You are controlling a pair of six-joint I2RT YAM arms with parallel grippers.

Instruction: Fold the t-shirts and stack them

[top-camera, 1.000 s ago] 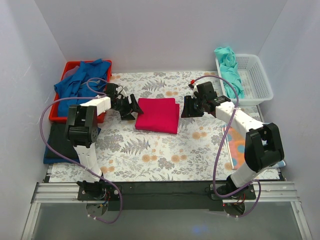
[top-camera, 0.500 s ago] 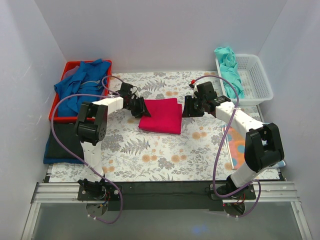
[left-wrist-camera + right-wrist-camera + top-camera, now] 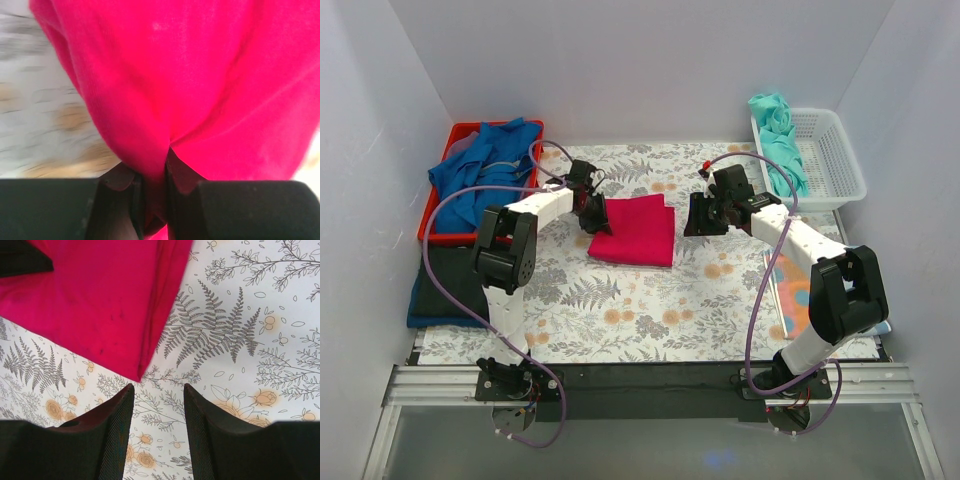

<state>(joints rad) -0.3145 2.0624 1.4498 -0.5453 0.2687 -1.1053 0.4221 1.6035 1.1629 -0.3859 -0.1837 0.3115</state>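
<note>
The pink t-shirt (image 3: 638, 232) lies folded in a flat square in the middle of the flowery table (image 3: 620, 310). A second ago the left gripper (image 3: 596, 214) was wide open just beside the shirt's left edge. Now it has moved in and shut tight on that edge. The left wrist view shows a bunch of pink cloth squeezed between its two fingers. The shirt has also turned a little on the table.

The right gripper (image 3: 698, 215) is just beside the shirt's right edge. Its fingers are spread apart and hold nothing. It has hardly moved.

So the folding of this shirt looks done. I think the next job is to carry it to the pile. A black t-shirt (image 3: 445, 280) lies folded flat at the left side, and that may be the place.

Further out, blue t-shirts (image 3: 480, 175) are heaped in a red bin (image 3: 455, 132). A teal t-shirt (image 3: 778, 135) hangs over a white basket (image 3: 835, 155).
</note>
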